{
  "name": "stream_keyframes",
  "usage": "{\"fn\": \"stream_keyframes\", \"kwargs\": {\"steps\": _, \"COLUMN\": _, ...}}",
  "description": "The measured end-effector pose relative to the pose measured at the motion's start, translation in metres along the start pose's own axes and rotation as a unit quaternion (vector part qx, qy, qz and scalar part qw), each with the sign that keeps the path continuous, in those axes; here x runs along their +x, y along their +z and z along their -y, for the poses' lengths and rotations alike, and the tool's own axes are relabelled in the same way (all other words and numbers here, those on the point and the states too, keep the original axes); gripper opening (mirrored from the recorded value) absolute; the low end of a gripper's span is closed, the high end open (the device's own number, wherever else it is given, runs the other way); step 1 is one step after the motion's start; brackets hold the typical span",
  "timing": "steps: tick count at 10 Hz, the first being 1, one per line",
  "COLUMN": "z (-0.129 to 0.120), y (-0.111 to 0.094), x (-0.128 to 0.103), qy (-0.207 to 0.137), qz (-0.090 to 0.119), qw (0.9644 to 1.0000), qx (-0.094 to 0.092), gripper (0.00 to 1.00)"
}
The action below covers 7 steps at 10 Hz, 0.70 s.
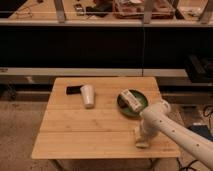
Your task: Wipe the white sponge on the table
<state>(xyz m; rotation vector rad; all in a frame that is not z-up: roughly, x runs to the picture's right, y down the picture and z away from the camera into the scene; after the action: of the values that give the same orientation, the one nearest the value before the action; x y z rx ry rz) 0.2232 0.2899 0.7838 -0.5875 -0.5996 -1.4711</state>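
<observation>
On the light-wood table [85,130], my gripper [141,139] points straight down near the front right corner. It is shut on the white sponge [141,145], a small cream block pressed against the planks under the fingers. My white arm [170,127] reaches in from the lower right. Most of the sponge is hidden by the gripper.
A white cup [87,95] stands at the back left of the table beside a flat black object [74,90]. A dark green plate [137,107] holding a pale packet [130,99] sits at the back right, just behind my arm. A long dark shelving bench [100,47] runs behind the table.
</observation>
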Motion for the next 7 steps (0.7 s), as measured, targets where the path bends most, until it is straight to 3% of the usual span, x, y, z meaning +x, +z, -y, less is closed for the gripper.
{"fn": "stream_keyframes", "kwargs": {"steps": 2, "z": 0.025, "y": -0.013, "x": -0.033, "qy": -0.032, "qz": -0.001, "qw": 0.9993, "qx": 0.020, "gripper": 0.00}}
{"fn": "stream_keyframes", "kwargs": {"steps": 4, "z": 0.063, "y": -0.026, "x": -0.045, "qy": -0.073, "qz": -0.012, "qw": 0.9962, "qx": 0.047, "gripper": 0.00}}
{"fn": "stream_keyframes", "kwargs": {"steps": 7, "z": 0.139, "y": -0.034, "x": -0.060, "qy": -0.152, "qz": -0.021, "qw": 0.9843, "qx": 0.087, "gripper": 0.00}}
